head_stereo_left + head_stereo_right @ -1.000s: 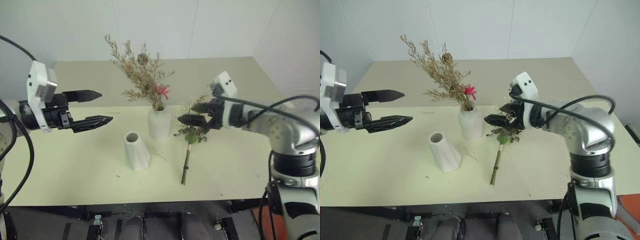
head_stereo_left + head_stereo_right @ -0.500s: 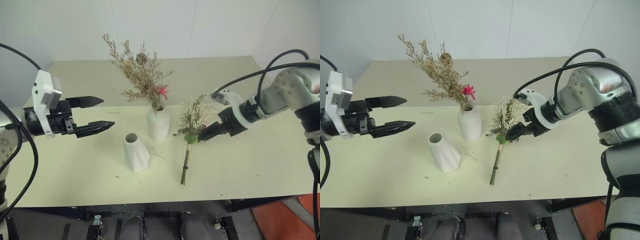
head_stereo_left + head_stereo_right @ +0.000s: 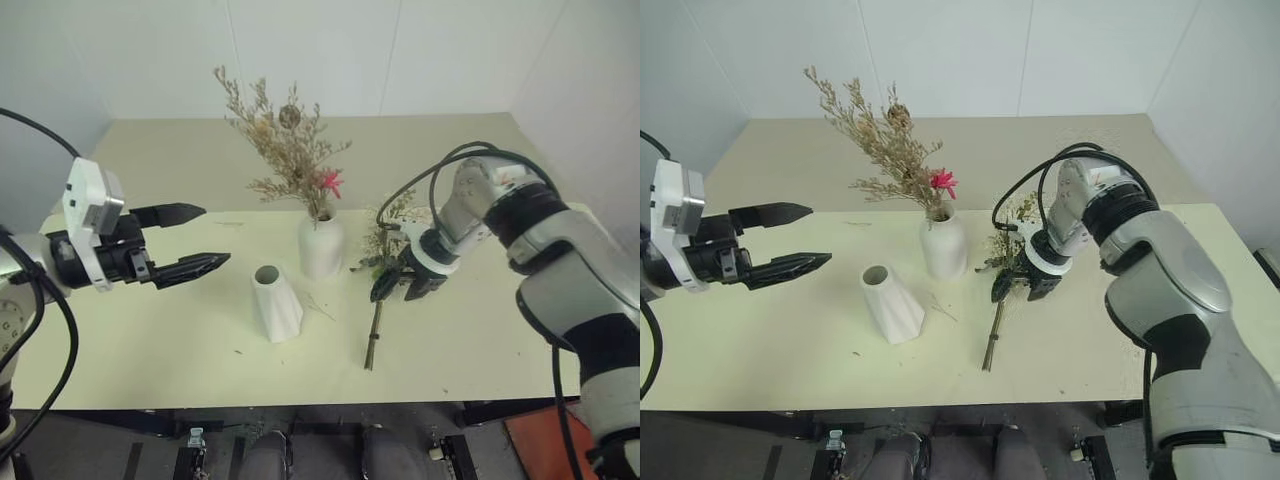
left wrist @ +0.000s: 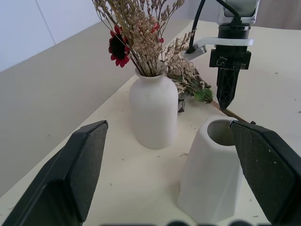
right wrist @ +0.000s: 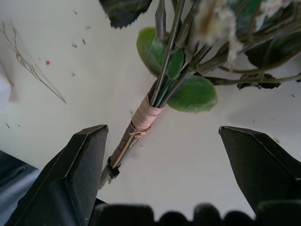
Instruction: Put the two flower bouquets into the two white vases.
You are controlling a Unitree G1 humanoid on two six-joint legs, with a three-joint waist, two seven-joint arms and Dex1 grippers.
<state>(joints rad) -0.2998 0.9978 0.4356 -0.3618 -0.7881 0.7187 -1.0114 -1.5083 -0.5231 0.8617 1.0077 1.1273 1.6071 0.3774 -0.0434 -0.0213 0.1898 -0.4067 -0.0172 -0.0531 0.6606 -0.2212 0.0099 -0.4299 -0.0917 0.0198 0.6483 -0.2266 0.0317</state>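
Straddling the cream bouquet (image 5: 155, 101), wide-open right gripper (image 3: 399, 288), table (image 3: 150, 330) beneath

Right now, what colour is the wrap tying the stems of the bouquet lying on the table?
Pale pink binding, clearest in the right wrist view.

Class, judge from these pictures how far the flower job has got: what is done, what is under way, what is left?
Done: the beige bouquet stands in the bottle-shaped vase. Under way: the right gripper, fingers open and pointing down, hangs over the tied stems of the cream-white bouquet, which lies on the table, not gripped. Left: lifting it into the empty tapered vase. The left gripper is open.
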